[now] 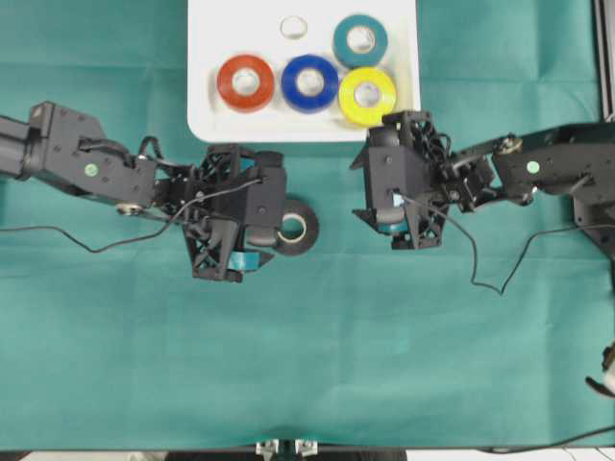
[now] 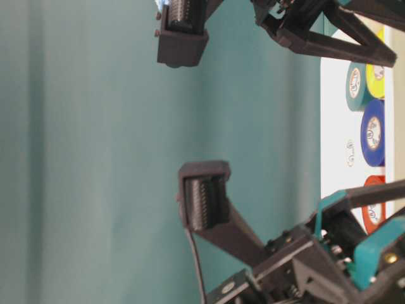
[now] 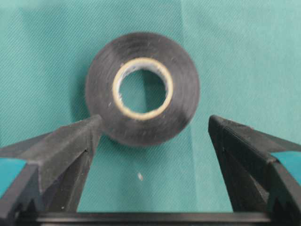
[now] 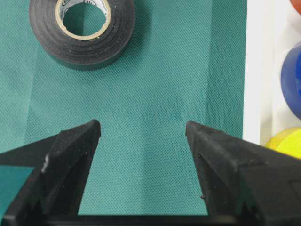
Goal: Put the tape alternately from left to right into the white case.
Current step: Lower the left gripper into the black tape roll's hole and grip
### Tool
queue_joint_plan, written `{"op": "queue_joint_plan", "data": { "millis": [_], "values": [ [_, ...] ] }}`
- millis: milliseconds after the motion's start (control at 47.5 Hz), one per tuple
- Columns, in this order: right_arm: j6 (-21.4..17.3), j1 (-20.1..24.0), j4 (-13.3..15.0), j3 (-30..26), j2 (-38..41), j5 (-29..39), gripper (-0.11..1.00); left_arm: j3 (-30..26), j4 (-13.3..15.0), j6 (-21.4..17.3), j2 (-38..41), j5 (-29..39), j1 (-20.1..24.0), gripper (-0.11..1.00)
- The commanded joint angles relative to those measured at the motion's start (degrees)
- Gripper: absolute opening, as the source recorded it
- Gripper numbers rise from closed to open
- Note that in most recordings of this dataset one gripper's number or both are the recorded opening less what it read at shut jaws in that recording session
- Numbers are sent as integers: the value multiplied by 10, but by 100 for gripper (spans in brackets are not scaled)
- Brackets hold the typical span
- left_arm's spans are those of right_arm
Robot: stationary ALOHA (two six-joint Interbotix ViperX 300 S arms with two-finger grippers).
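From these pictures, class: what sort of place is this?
Probably a robotics lab bench: two black arms, left gripper and right gripper, over a green cloth, with tape rolls sorted into a white case.

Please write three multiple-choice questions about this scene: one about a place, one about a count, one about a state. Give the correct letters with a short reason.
1. Where does the black tape roll lie?
A. in the white case
B. on the green cloth, outside the case
C. on top of the blue roll

2. How many rolls lie in the white case?
A. three
B. four
C. five

3. How is the left gripper?
A. open, its fingers on either side of the black roll's near edge
B. shut on the roll
C. shut, holding nothing

Answers: 1 B, the overhead view shows it on the cloth. 2 C, red-orange, blue, yellow, teal and white. 3 A, the left wrist view shows the spread fingers.
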State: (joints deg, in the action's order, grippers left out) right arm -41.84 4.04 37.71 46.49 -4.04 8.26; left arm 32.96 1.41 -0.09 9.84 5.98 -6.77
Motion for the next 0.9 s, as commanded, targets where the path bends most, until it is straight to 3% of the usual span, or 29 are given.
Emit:
{"op": "queue_joint_plan", "data": {
  "millis": [0,400,884],
  "values": [
    [-1,2,-1,-4,-12,-4,82,-11,0,0,-4,-4,-4,75],
    [-2,2,-2,6,-12,-4,82,-47,-1,0,33,-5,-7,75],
    [-2,2,-2,6,-12,-4,82,-53,-1,4,46,-3,-32,75]
  ]
}}
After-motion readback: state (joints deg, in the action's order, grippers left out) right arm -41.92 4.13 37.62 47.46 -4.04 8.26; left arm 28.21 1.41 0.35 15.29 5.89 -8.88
